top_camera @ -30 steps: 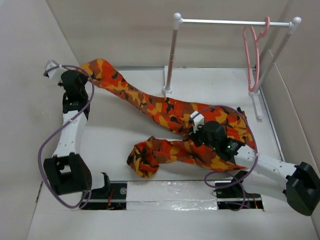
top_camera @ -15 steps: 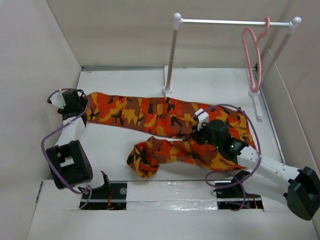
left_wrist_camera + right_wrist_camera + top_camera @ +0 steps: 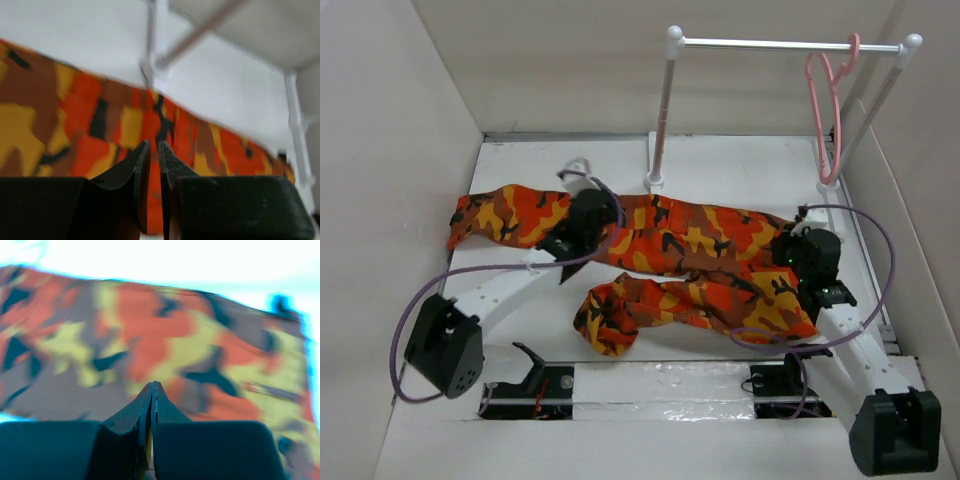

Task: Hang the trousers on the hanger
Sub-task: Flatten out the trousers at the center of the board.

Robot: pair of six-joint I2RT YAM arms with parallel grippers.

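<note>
We see long, soft fabric trousers (image 3: 670, 240) in a camouflage print of orange, red, yellow and dark brown blotches. The thin, curved clothes hanger (image 3: 812, 95) is pink. The tall rail stand (image 3: 664, 110) has white posts and a silver bar. The flat bench (image 3: 740, 165) is white. The left pincer (image 3: 154, 160) and the right pincer (image 3: 152, 395) are black, and the looping cable (image 3: 889, 265) is purple.

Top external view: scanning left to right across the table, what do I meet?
trousers' far leg end → left hand → rail stand's left post → right hand
</note>
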